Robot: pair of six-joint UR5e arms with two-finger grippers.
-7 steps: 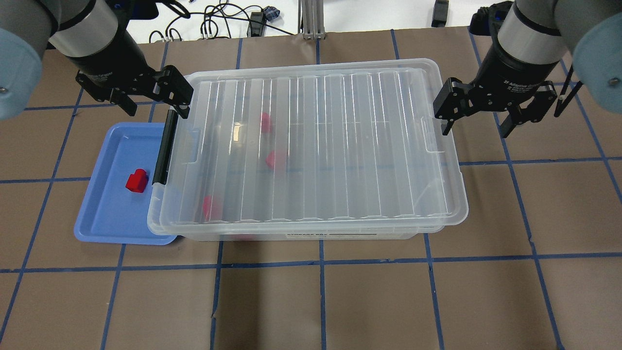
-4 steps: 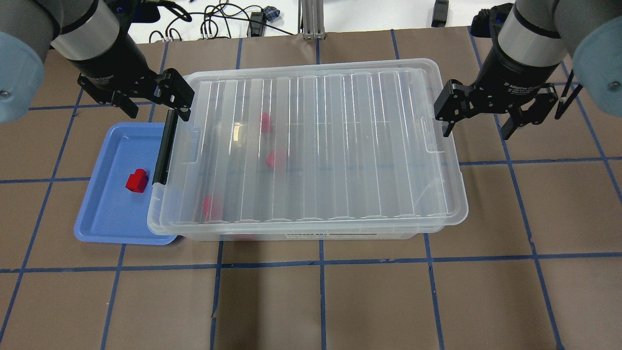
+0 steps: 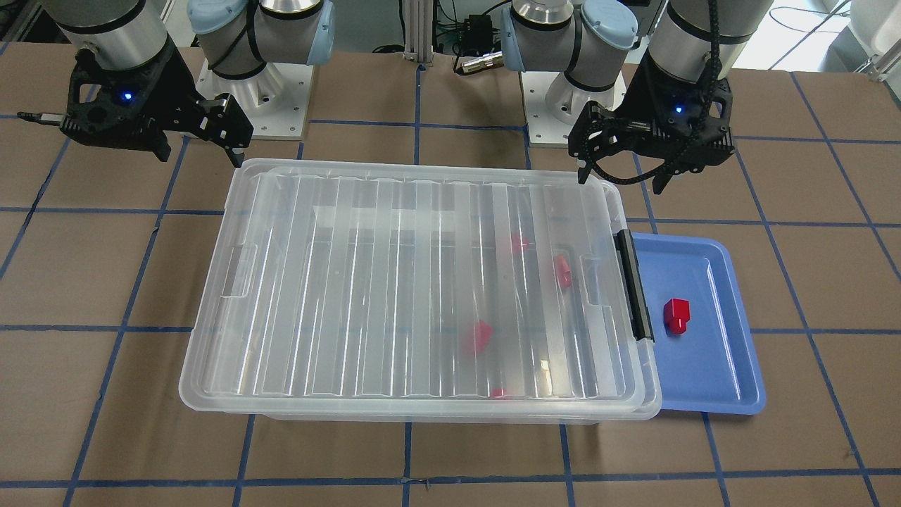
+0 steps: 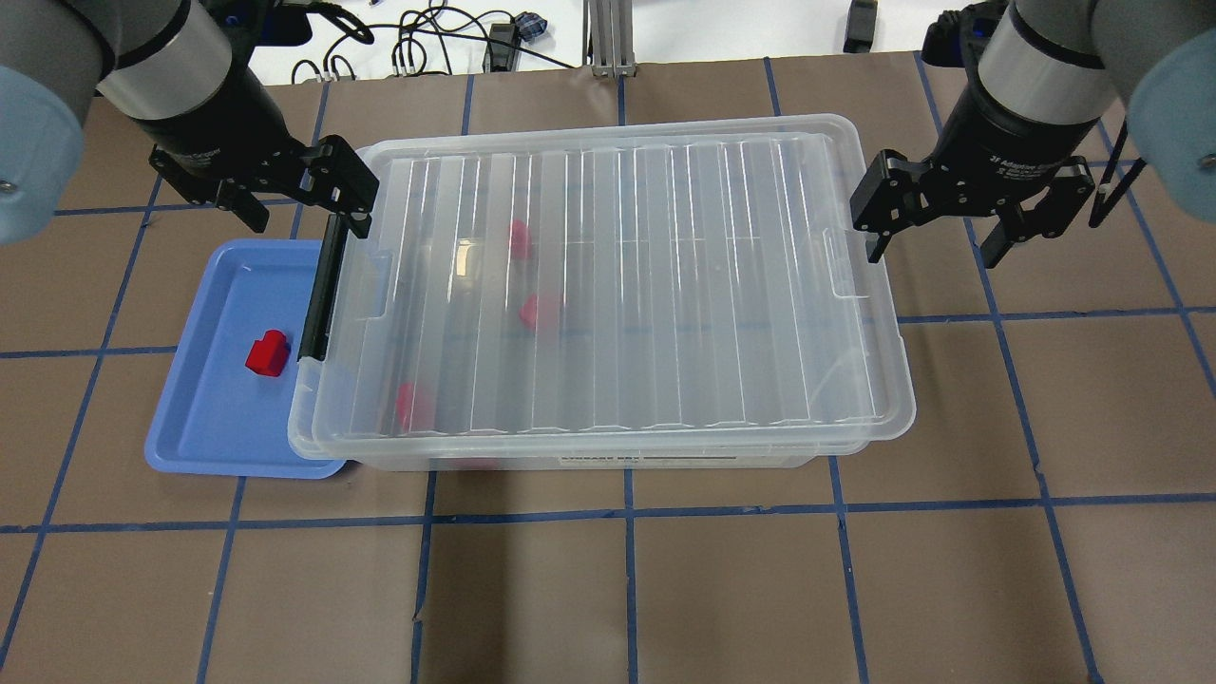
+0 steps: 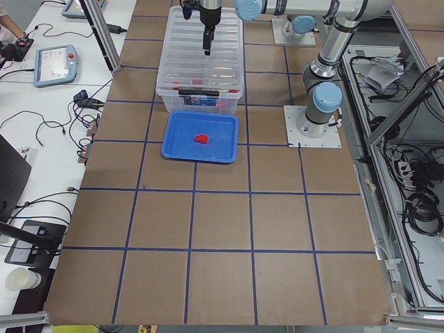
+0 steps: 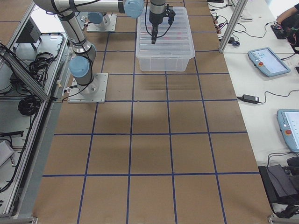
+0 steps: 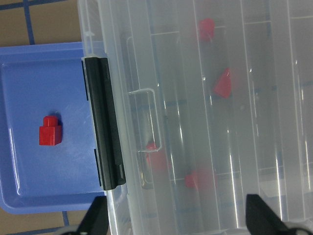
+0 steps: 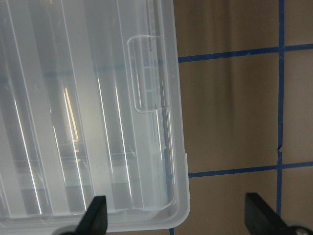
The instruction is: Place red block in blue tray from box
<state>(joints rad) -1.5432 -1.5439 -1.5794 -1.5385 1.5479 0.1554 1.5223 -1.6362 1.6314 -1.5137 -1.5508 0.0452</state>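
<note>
A robot's two arms hang over a brown-papered table (image 4: 760,589) marked with blue tape lines. At centre stands the box (image 4: 898,399), a large clear bin, with its ribbed lid (image 4: 665,285) lying flat on top and a black latch bar (image 4: 321,290) along its left end. Tucked partly under that end is the blue tray (image 4: 204,437), and the red block (image 4: 267,353) rests on the tray floor, near the latch bar but apart from it, with nothing gripping it. Three or four other red blocks (image 4: 539,311) show as blurred shapes through the lid, inside the box. The left gripper (image 4: 304,214) hovers by the box's far left corner, one finger above the upper end of the latch bar, its jaws spread wide and empty. The right gripper (image 4: 933,242) hovers off the box's far right end, jaws also wide and empty (each wrist camera shows two dark fingertips far apart, with nothing between them). Judging from this layout, the placing step looks done: a block is in the tray and the box is covered. What remains is probably for both arms to pull clear. If another block were wanted, the latch would have to be released and the lid lifted first, likely with one gripper at each end.
</note>
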